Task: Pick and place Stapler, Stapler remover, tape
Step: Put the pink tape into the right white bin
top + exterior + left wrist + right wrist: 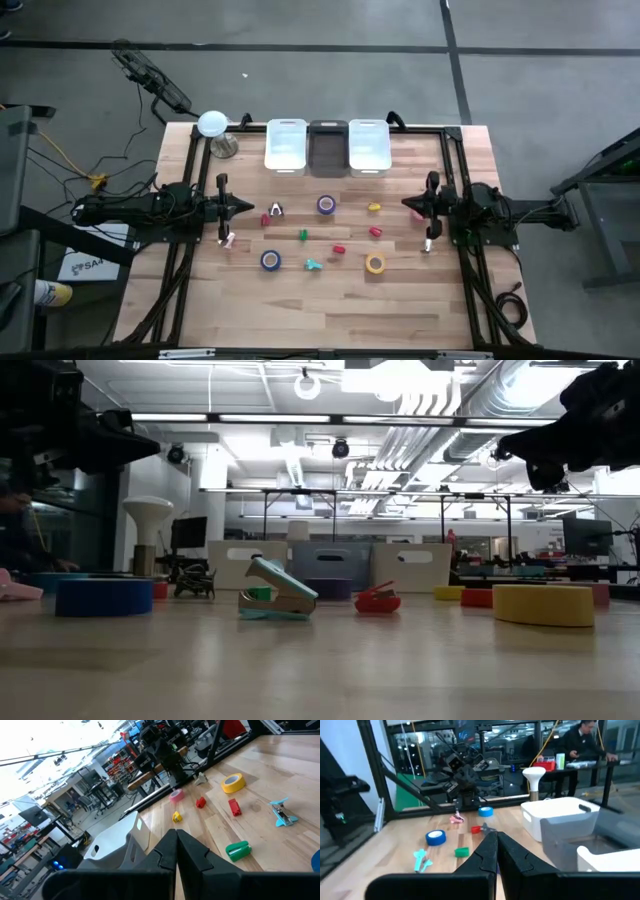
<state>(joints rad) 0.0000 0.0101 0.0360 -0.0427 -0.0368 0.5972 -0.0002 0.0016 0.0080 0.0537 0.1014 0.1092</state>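
Five tape rolls [375, 263]: two blue, one yellow, one purple, one pink

yellow tape [375, 263], blue tape [270, 260], flat on table [420, 310]

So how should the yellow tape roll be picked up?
The yellow tape roll lies flat on the table, hollow centre up. Probably best from straight above: one finger in the hole, one outside, pinching the ring wall. The right tool is nearer.
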